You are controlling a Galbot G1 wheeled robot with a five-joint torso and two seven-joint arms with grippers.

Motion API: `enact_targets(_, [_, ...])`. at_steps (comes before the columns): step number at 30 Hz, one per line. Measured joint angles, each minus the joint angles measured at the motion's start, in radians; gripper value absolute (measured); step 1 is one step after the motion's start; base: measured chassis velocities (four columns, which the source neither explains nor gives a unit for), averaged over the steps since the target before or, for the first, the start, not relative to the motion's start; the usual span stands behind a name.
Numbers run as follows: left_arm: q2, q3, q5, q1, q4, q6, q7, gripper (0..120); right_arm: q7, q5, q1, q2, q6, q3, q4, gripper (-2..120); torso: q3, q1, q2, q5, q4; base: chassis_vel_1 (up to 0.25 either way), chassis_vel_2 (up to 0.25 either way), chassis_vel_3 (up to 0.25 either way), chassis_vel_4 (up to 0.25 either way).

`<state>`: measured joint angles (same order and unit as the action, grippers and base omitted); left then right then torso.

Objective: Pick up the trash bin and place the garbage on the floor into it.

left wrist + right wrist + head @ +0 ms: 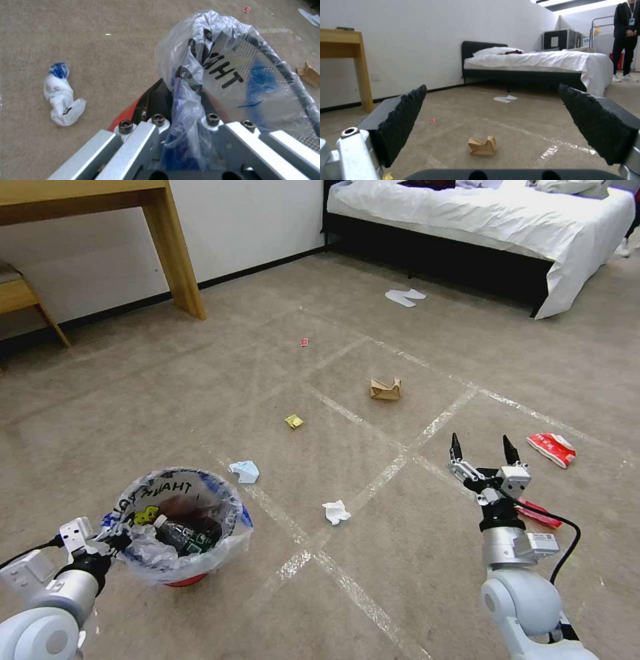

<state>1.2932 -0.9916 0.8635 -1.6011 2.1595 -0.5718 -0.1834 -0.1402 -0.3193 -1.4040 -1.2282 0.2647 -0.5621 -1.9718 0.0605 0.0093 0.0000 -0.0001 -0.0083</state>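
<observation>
The red trash bin (179,527), lined with a clear printed bag, hangs just above the floor (167,400) at the lower left. My left gripper (120,541) (181,101) is shut on its rim and bag. A dark bottle (181,535) lies inside. My right gripper (480,450) is open and empty, held above the carpet at the right. Garbage lies scattered: a white tissue (336,511), a bluish tissue (245,471) (61,98), a yellow scrap (293,421), a brown paper bag (386,389) (482,146), a small red wrapper (304,342) and a red-and-white packet (552,449).
A flat red wrapper (539,515) lies beside my right wrist. White slippers (405,297) rest near the bed (480,220) at the back right. A wooden table leg (177,253) stands at the back left. Shiny tape lines (373,483) cross the carpet.
</observation>
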Motion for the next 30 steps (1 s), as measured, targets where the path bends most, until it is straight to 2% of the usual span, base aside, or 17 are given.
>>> enact_targets(15, [0.004, -0.006, 0.002, -0.008, 0.008, 0.000, -0.002, 5, 0.005, -0.001, 0.001, 0.005, 0.003, 0.004, -0.003, 100, 0.000, 0.000, 0.000, 0.0000, 0.0000, -0.058, 0.061, 0.058, -0.063])
enact_targets(25, [0.011, -0.001, -0.004, -0.009, 0.009, 0.003, -0.002, 5, -0.032, -0.025, 0.018, 0.035, -0.019, 0.026, -0.012, 100, 0.000, 0.000, 0.000, 0.0001, 0.0000, -0.038, 0.033, 0.040, -0.039])
enact_targets(29, [0.009, -0.001, -0.004, -0.009, 0.007, 0.003, -0.001, 5, -0.067, -0.089, 0.046, 0.080, -0.102, 0.055, -0.026, 100, 0.000, 0.000, 0.000, 0.0001, 0.0000, 0.000, 0.000, 0.000, 0.000])
enact_targets(30, [0.008, 0.000, -0.004, -0.008, 0.007, 0.003, -0.002, 5, -0.104, -0.134, 0.072, 0.122, -0.174, 0.078, -0.033, 100, 0.000, 0.000, 0.000, 0.0002, -0.0001, 0.000, 0.000, 0.000, 0.000])
